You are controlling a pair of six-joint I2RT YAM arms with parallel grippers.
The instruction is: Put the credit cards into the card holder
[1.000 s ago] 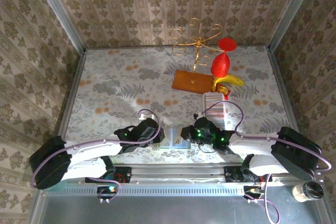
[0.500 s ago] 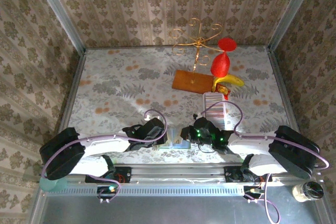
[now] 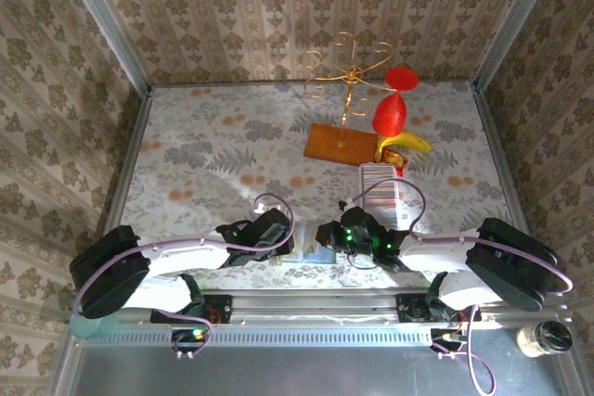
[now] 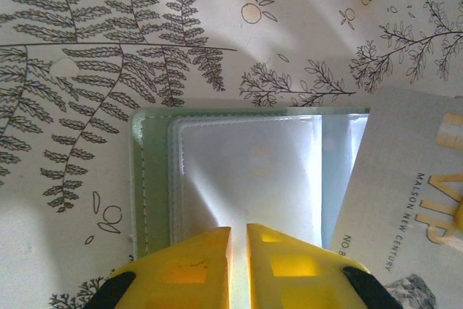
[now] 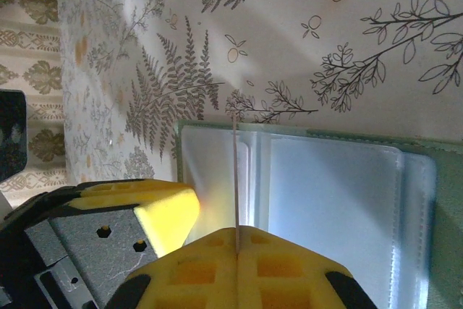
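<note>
Arms bend inward from either side of the card holder (image 3: 309, 252), elbows out and wrists low over it. The left gripper (image 4: 239, 247) hangs at the open card holder's edge, its fingers almost together with a thin slit between them; whether they pinch a pocket I cannot tell. The right gripper (image 5: 236, 251) is clamped on a credit card (image 4: 405, 179), which overlaps the card holder's pockets just beside the left gripper. Beyond the card holder lie a white ribbed tray (image 3: 380, 194), a wooden board (image 3: 337, 145) and a banana (image 3: 406, 144).
</note>
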